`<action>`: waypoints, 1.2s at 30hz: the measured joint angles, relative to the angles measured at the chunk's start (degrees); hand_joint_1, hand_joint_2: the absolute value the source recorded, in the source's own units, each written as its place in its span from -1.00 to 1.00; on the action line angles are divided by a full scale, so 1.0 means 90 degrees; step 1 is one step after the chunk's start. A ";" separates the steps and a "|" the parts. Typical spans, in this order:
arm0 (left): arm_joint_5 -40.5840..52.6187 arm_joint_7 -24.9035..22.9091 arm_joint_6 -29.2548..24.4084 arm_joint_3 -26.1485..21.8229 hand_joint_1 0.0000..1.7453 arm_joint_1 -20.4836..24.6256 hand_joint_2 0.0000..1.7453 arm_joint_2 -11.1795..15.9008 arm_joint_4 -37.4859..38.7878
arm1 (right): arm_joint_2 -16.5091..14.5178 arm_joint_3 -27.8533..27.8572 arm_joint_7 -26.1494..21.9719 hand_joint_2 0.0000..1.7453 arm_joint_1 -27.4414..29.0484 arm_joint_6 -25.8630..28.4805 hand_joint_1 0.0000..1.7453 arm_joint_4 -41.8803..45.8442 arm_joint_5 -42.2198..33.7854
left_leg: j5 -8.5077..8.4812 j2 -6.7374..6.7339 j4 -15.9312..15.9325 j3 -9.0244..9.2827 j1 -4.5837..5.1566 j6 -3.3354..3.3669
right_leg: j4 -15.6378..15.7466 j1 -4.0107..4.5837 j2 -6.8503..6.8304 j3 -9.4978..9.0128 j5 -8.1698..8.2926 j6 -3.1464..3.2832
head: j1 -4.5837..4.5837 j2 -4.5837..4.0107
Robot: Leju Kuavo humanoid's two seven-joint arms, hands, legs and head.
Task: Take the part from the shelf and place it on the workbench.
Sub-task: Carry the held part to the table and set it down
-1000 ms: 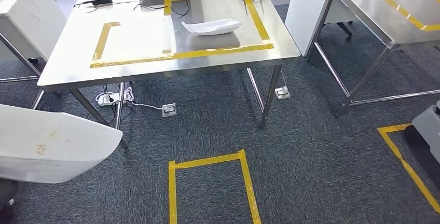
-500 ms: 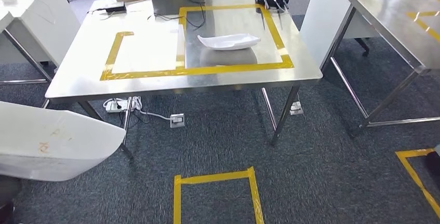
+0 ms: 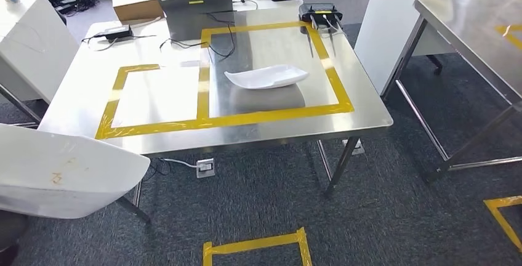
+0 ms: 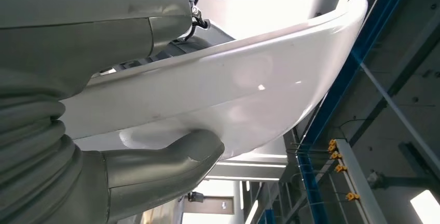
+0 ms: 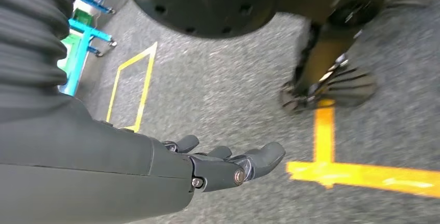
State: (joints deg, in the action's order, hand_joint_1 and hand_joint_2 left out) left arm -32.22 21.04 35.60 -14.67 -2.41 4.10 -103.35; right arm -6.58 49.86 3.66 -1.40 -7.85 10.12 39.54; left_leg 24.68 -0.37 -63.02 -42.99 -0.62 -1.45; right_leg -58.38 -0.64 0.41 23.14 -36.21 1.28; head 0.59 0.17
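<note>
Short of the bench [image 3: 74, 109]: white part [image 3: 61, 173] clamped in left hand [image 4: 155, 167], carry step. Right hand [image 5: 228, 167] hangs loose, fingers apart. Next: close in, lower part inside yellow-taped square [image 3: 154, 96].

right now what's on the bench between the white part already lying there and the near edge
In the head view, only bare steel and a strip of yellow tape lie between the white part on the workbench and the workbench near edge.
</note>
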 joint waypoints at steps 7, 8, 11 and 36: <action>0.0092 -0.0045 -0.0120 0.0005 1.00 0.0062 1.00 0.0041 0.0039 | -0.0002 0.0040 -0.0019 1.00 -0.0093 0.0013 -1.00 0.0002 -0.0005 | -0.0076 0.0052 0.0356 0.0667 -0.0019 0.0238 | -0.1523 0.0016 -0.0011 0.0667 0.0334 -0.0216 | -0.0067 -0.0001; 0.0131 -0.0070 -0.0178 0.0005 1.00 0.0077 1.00 0.0056 0.0063 | -0.0003 0.0043 -0.0028 1.00 -0.0099 0.0012 -1.00 0.0002 -0.0004 | 0.0015 0.0067 0.0402 0.0807 -0.0016 0.0258 | -0.1724 0.0018 -0.0013 0.0947 0.0089 -0.0235 | -0.0071 -0.0001; 0.0552 -0.0081 -0.0535 0.0005 1.00 0.0221 1.00 0.0189 0.0286 | -0.0004 0.0052 -0.0060 1.00 -0.0080 0.0008 -1.00 0.0002 0.0013 | 0.0298 0.0151 0.0491 0.1215 -0.0005 0.0257 | -0.1619 0.0023 -0.0014 0.1506 -0.0772 -0.0228 | -0.0078 0.0000; 0.9786 0.0193 -0.7980 0.2318 1.00 0.5749 1.00 0.1026 0.7727 | 0.0005 0.0095 0.0048 1.00 -0.0172 -0.0102 -1.00 0.0002 0.0613 | 0.0151 0.0149 0.0370 0.0868 -0.0024 -0.0043 | -0.0128 0.0097 0.0049 0.1284 0.1035 0.0187 | -0.0017 0.0000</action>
State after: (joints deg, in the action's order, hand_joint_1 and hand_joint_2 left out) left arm 55.85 22.78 -36.21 6.19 49.33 13.33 -33.81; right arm -6.54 50.72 4.09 -2.95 -8.76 10.14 45.06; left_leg 26.04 0.97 -59.70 -35.17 -0.84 -1.84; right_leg -59.53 0.24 0.85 34.69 -26.89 2.96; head 0.44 0.17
